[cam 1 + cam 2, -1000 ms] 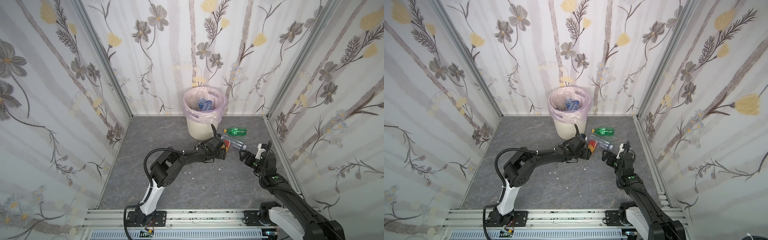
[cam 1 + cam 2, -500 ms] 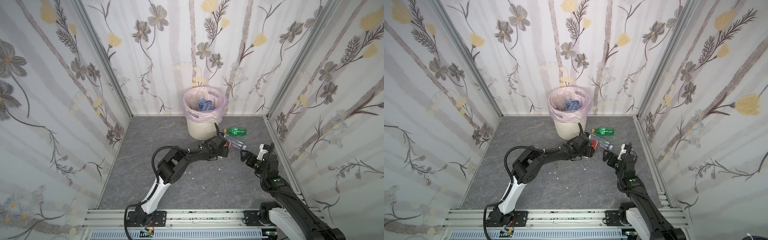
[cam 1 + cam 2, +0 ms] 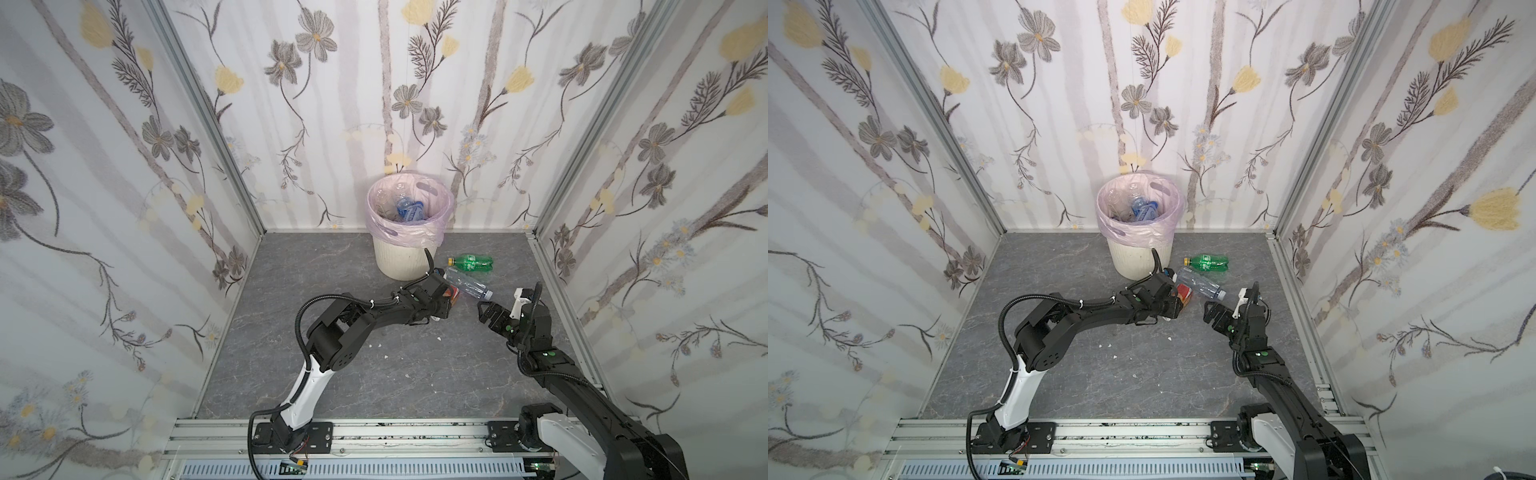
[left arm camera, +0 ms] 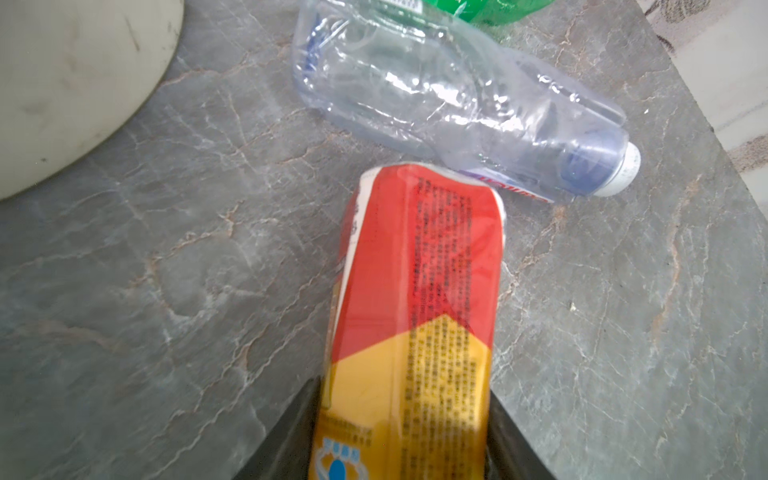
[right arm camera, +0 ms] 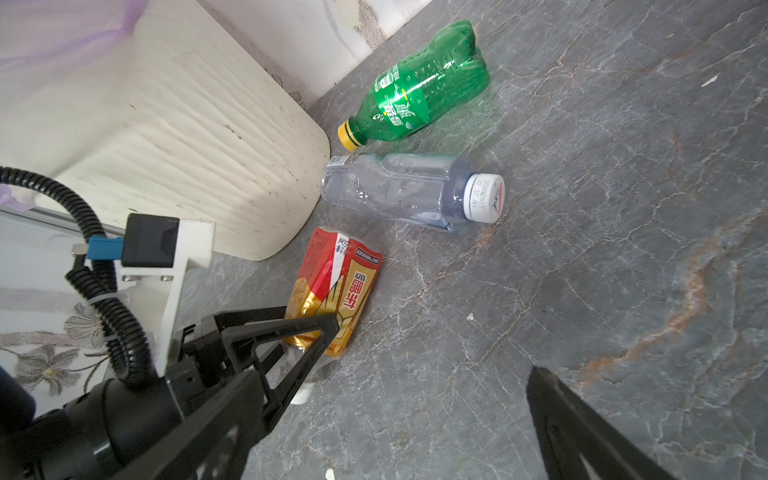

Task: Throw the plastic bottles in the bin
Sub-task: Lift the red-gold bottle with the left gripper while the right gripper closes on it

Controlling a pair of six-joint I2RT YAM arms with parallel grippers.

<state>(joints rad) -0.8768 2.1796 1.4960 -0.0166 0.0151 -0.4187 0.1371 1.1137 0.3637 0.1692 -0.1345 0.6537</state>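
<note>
Left wrist view: left jaws clamp both flanks of the squashed plastic bottle (image 4: 415, 270) with red-and-yellow label, flat on the grey marbled counter (image 4: 166, 249) — a hold for lifting into the round cream-white ribbed bin (image 3: 405, 257) just beside. Right jaws stand apart, empty, near the cap of the crumpled clear plastic bottle (image 5: 399, 187) — likely claiming it next.

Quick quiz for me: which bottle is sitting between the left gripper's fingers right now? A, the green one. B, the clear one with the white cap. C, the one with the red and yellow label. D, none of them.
C: in the left wrist view the red-and-yellow bottle lies between the fingers of the left gripper, which sit against both its sides; the clear bottle and the green bottle lie ungripped beyond it.
</note>
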